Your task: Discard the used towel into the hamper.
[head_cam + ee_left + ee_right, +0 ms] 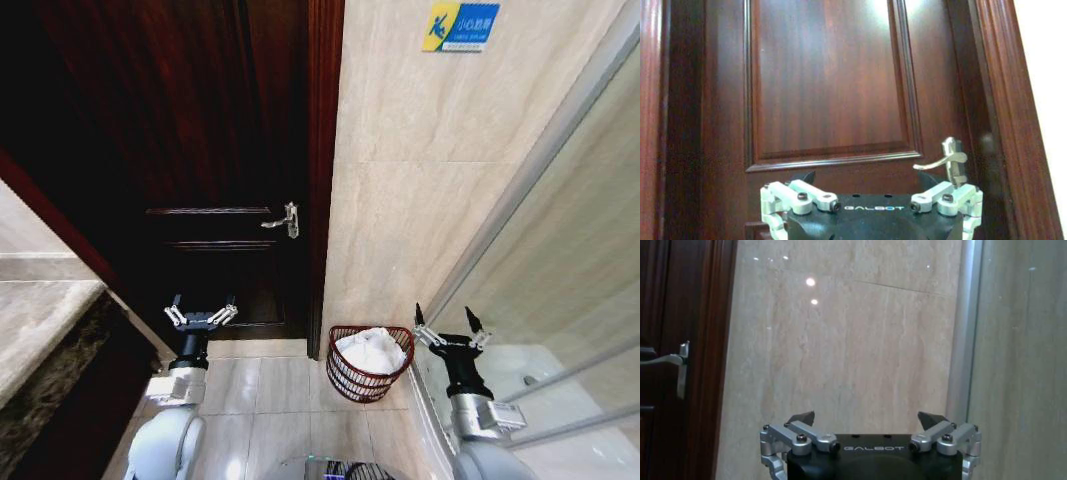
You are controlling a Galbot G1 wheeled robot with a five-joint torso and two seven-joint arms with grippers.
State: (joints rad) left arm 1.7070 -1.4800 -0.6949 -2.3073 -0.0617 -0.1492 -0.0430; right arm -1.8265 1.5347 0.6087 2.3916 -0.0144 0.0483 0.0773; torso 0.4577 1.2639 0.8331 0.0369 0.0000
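Note:
The hamper (345, 378), a small round reddish-brown wire basket, stands on the floor against the tiled wall between my two arms. A crumpled white towel (371, 352) lies inside it, filling the top. My left gripper (201, 315) is raised in front of the dark wooden door, open and holding nothing; it appears again in the left wrist view (867, 176). My right gripper (452, 325) is up beside the glass partition, just right of the hamper, open and holding nothing, and the right wrist view shows it (867, 417) facing the wall.
A dark wooden door (215, 150) with a metal lever handle (284, 220) is ahead on the left. A stone counter (40, 320) juts in at far left. A glass shower partition (560, 260) with a metal frame runs along the right. Light floor tiles (265, 395) lie between.

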